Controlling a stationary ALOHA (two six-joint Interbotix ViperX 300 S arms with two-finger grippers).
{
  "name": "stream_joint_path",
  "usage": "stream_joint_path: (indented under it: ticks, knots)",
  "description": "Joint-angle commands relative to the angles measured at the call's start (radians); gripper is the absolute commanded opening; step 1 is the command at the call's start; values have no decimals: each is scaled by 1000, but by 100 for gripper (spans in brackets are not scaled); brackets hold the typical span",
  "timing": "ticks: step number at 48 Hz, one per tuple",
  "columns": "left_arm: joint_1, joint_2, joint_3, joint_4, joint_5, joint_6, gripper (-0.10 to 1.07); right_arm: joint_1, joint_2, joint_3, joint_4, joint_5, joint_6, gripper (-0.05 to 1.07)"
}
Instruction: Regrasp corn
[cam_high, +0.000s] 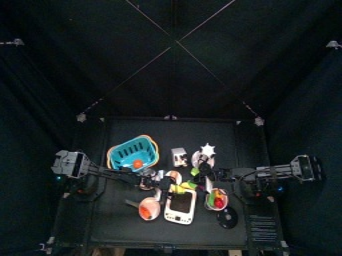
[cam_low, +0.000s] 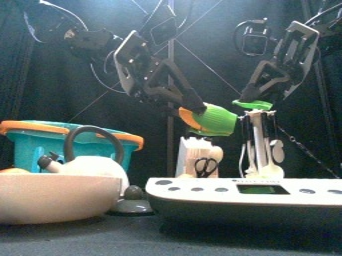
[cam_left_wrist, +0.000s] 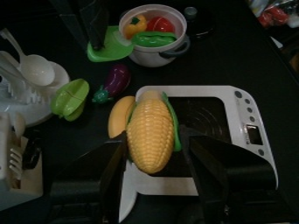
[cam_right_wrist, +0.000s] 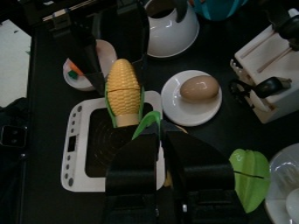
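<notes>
The corn (cam_left_wrist: 152, 131), a yellow cob with a green husk end, hangs level in the air above the white tablet-like toy (cam_left_wrist: 216, 109). My right gripper (cam_right_wrist: 162, 140) is shut on the corn's green husk end (cam_right_wrist: 149, 124), and the cob (cam_right_wrist: 122, 87) sticks out beyond it. My left gripper (cam_left_wrist: 158, 153) stands open with one jaw on each side of the cob's other end. I cannot tell whether those jaws touch it. In the front view the corn (cam_low: 211, 120) hangs between the two arms, above the tablet toy (cam_low: 247, 192).
A teal basket with an orange rim (cam_low: 54, 140) and a white kettle (cam_low: 83, 168) stand at the left. A white pot of toy vegetables (cam_left_wrist: 152, 39), a green toy star fruit (cam_left_wrist: 70, 98) and a plate with an egg (cam_right_wrist: 193, 94) crowd around the tablet toy.
</notes>
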Motion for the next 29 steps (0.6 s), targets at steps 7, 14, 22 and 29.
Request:
stream_joint_path:
  ticks: [7,14,22,29]
  knots:
    - [2,-34,-9,-5,-26,0,54,-2,-58,-5,2,61,-2,35]
    - [2,-49,-8,-5,-29,0,54,-9,-106,12,2,104,0,35]
    - [2,-52,-2,-5,-29,0,54,-37,-163,67,2,178,0,36]
    - [2,-52,5,-5,-34,2,54,-87,-192,127,0,239,-2,37]
